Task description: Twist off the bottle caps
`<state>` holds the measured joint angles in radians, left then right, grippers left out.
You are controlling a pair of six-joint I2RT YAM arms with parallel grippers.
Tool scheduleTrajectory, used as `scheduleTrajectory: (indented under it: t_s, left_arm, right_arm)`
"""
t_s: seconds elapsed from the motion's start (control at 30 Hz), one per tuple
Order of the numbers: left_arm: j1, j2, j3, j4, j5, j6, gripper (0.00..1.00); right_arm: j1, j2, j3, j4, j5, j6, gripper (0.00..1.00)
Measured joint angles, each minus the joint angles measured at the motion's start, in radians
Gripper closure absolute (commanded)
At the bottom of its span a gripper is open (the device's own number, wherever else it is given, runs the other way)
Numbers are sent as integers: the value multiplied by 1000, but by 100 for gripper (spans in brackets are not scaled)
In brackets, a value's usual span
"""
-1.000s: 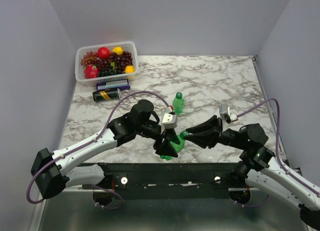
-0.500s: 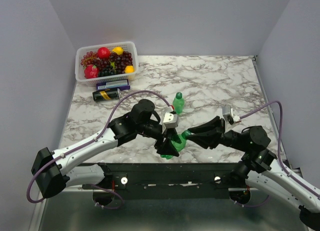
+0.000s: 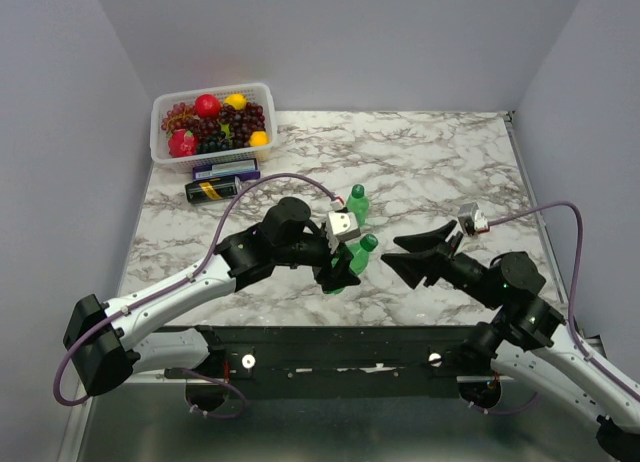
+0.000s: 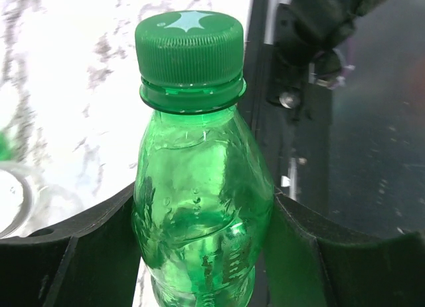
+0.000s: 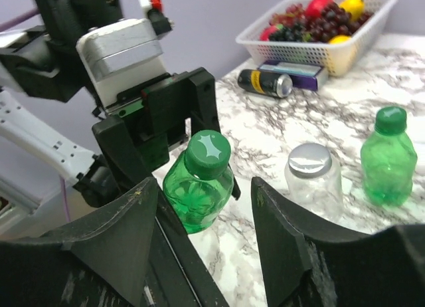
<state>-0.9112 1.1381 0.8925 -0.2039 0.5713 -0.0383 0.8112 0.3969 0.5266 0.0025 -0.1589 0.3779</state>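
My left gripper (image 3: 340, 270) is shut on the body of a translucent green bottle (image 3: 347, 264) and holds it tilted, its dark green cap (image 3: 368, 242) still on. In the left wrist view the bottle (image 4: 202, 207) sits between both fingers (image 4: 80, 254), cap (image 4: 189, 51) on top. My right gripper (image 3: 392, 252) is open and empty, just right of that cap. The right wrist view shows the held bottle (image 5: 196, 197), a clear bottle (image 5: 312, 184) with a silvery cap (image 5: 308, 159), and a second green bottle (image 5: 388, 161) with its cap (image 5: 391, 119).
A white basket (image 3: 160, 132) of fruit stands at the back left. A dark can (image 3: 212, 189) with a yellow label and a purple box (image 3: 227, 169) lie in front of it. The second green bottle (image 3: 357, 204) stands just behind my left gripper. A black rail (image 3: 330, 342) runs along the near edge.
My right gripper has let go of the cap, opened and drawn back to the right. My left gripper has carried the bottle a little farther onto the table.
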Motion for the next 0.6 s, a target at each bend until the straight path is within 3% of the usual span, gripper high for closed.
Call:
scheduleTrajectory:
  t_s: [0.27, 0.6]
  left_arm:
    - [0, 0, 0, -8, -241, -32, 93]
    - [-1, 12, 0, -23, -375, -50, 93]
  right_arm:
    - [0, 155, 16, 72, 67, 149, 36]
    - [35, 301, 15, 138, 198, 290, 39]
